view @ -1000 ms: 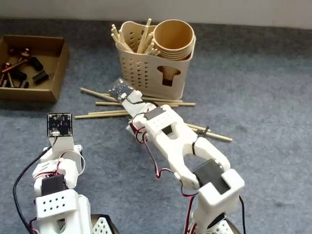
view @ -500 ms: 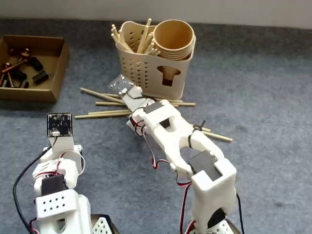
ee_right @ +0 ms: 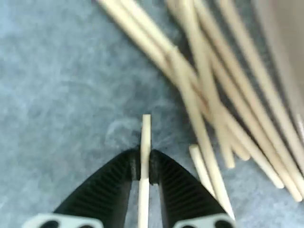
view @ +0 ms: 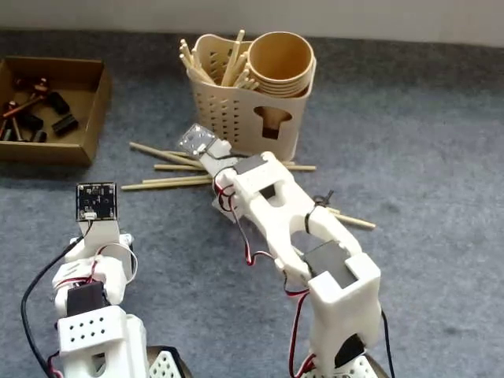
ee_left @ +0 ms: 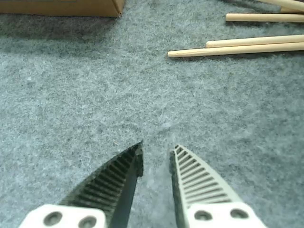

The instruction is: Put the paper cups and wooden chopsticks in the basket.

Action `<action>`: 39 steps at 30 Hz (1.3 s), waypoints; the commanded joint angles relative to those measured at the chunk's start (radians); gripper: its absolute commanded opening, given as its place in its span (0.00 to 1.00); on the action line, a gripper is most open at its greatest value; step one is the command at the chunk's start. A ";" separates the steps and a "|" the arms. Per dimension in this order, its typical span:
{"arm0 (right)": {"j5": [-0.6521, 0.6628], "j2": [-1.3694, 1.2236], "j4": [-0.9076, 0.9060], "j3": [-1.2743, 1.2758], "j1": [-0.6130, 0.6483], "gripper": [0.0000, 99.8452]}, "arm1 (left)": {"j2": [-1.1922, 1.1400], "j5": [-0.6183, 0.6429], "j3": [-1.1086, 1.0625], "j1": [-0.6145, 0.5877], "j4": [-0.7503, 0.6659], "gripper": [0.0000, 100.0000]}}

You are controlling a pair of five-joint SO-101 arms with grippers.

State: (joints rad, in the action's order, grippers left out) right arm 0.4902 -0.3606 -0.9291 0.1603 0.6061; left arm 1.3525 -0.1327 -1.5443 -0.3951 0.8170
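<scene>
On the grey counter (view: 425, 157), as the high view shows it, the basket (view: 236, 118) stands at 12 o'clock. Inside it, a stack of paper cups (view: 280, 55) takes the 3 o'clock side and a bundle of wooden chopsticks (view: 206, 64) stands on end at the 9 o'clock side. Several loose chopsticks (view: 165, 184) lie flat on the counter just beside the basket, from its 6 o'clock to its 8 o'clock, and some cross each other. The right arm (view: 276, 209) stretches from 5 o'clock to this pile. The right tool (ee_right: 145, 159) is closed on a single chopstick (ee_right: 146, 135), pinched between its two black fingers, with the end sticking out past the tips. The left arm (view: 96, 244) sits at 7 o'clock. The left tool (ee_left: 157, 149) is a little open, with a narrow gap, and it holds nothing over the counter. A cardboard box (view: 90, 118) with small dark parts (view: 35, 110) is at 10 o'clock, well apart from the basket.
</scene>
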 commanded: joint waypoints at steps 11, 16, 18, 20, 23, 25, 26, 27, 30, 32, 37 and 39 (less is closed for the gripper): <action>0.106 -0.007 -0.202 -0.059 0.013 0.01 | 0.008 -0.005 0.004 -0.010 -0.014 0.10; 0.103 -0.007 -0.202 -0.056 0.013 0.09 | 0.008 -0.005 0.004 -0.010 -0.014 0.10; 0.103 -0.007 -0.202 -0.056 0.013 0.12 | 0.008 -0.005 0.004 -0.010 -0.014 0.10; 0.103 -0.007 -0.202 -0.056 0.013 0.12 | 0.008 -0.005 0.004 -0.010 -0.014 0.10; 0.106 -0.007 -0.202 -0.056 0.013 0.12 | 0.008 -0.005 0.004 -0.010 -0.014 0.10; 0.106 -0.007 -0.202 -0.056 0.013 0.08 | 0.008 -0.005 0.004 -0.010 -0.014 0.10; 0.106 -0.002 -0.202 -0.056 0.013 0.04 | 0.008 -0.005 0.004 -0.010 -0.014 0.10; 0.106 -0.001 -0.202 -0.056 0.015 0.01 | 0.008 -0.005 0.004 -0.010 -0.014 0.10; 0.103 0.001 -0.202 -0.058 0.015 0.01 | 0.008 -0.005 0.004 -0.010 -0.015 0.10; 0.101 0.002 -0.202 -0.061 0.015 0.01 | 0.008 -0.005 0.004 -0.010 -0.015 0.10; 0.011 0.012 -0.283 -0.101 0.013 0.01 | 0.008 -0.005 0.004 -0.010 -0.017 0.10; -0.015 0.039 -0.320 -0.140 0.015 0.01 | 0.008 -0.005 0.004 -0.010 -0.017 0.10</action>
State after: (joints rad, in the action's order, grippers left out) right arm 0.5148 -0.3728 -1.1930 0.0836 0.6076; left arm 1.3525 -0.1327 -1.5443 -0.3951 0.8170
